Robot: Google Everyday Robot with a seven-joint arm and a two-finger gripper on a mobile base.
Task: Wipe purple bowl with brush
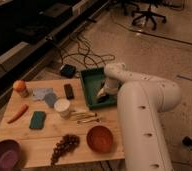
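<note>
The purple bowl [4, 156] sits at the table's front left corner, dark outside and lighter violet inside. Far from it, my gripper [103, 95] reaches down into the green tray [90, 78] at the table's back right. A small dark shape, the brush [99, 99], lies on the tray floor right at the gripper's tip. Whether the gripper touches or holds it is hidden. My white arm [139, 107] fills the right side of the view.
On the wooden table [44, 135] are an orange-brown bowl [100, 138], grapes [64, 145], a white cup [62, 106], pale wooden utensils [87, 117], a black block [68, 91], a teal sponge [37, 120], a carrot [17, 113] and an orange bottle [21, 88]. Cables [84, 52] lie on the floor behind.
</note>
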